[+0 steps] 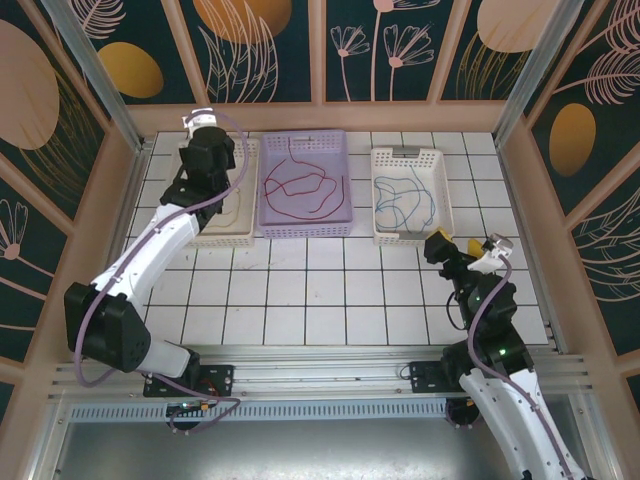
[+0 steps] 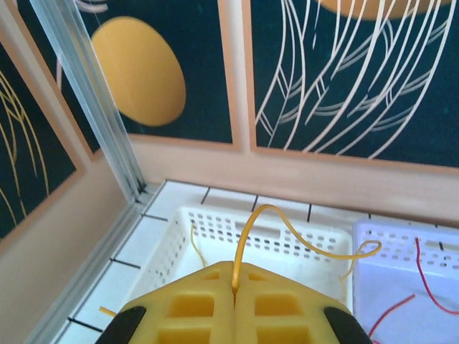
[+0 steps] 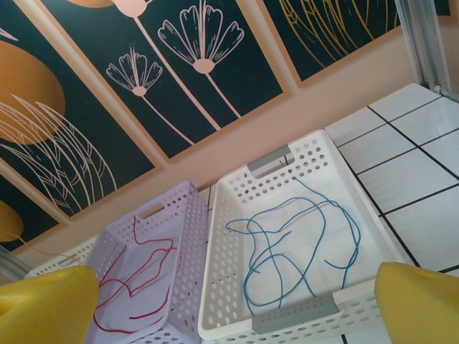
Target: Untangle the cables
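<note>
**Over the far-left basket, a yellow cable in a closed grip**

Along the far edge of the tiled table [image 1: 300, 290] three baskets stand in a row, side by side. On the left is a white basket [image 1: 225, 238], partly covered by the left arm. In the middle is a lilac basket [image 1: 304, 230], and on the right, a little apart from it, is a second white basket [image 1: 412, 236].

The left gripper [image 2: 234, 287] hangs over the left white basket with its yellow fingers pressed together. They are clenched on the yellow cable [image 2: 267, 206]. The cable rises from the seam between the fingertips, arcs upward, then droops to the right towards the lilac basket's rim. More of the same yellow cable lies inside the left white basket, against its perforated walls.

The red cable [image 1: 303, 180] lies in loose loops on the floor of the lilac basket, touched by neither gripper. The blue cable [image 3: 247, 287] lies in overlapping curls inside the right white basket, also untouched.

The right gripper [image 1: 453, 247] sits just near and right of that basket's near right corner, above the bare tiles. Its fingers are spread wide with nothing between them.
</note>
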Controlling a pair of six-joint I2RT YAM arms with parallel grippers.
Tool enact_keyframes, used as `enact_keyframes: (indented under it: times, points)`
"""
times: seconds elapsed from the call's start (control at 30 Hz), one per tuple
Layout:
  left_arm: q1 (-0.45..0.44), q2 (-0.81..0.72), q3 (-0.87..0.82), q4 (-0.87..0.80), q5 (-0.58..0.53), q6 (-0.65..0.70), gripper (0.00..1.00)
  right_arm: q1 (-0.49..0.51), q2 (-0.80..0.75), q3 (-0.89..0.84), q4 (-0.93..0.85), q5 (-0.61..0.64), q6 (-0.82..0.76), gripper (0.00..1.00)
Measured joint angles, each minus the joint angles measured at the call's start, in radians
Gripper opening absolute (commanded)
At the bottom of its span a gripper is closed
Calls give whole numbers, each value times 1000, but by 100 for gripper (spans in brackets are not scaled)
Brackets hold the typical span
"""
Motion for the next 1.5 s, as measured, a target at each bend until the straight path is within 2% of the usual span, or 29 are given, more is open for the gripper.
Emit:
enact_keyframes:
  times: [0.33, 0.6, 1.5]
  points:
    - [16, 0, -161, 41, 49, -142, 0, 0, 0, 0, 0, -1, 0, 99]
    - [30, 24, -224, 62, 114, -238, 0, 0, -2, -12, 0, -4, 0, 99]
    - [83, 130, -325, 114, 288, -388, 0, 0, -5, -13, 8, -8, 0, 99]
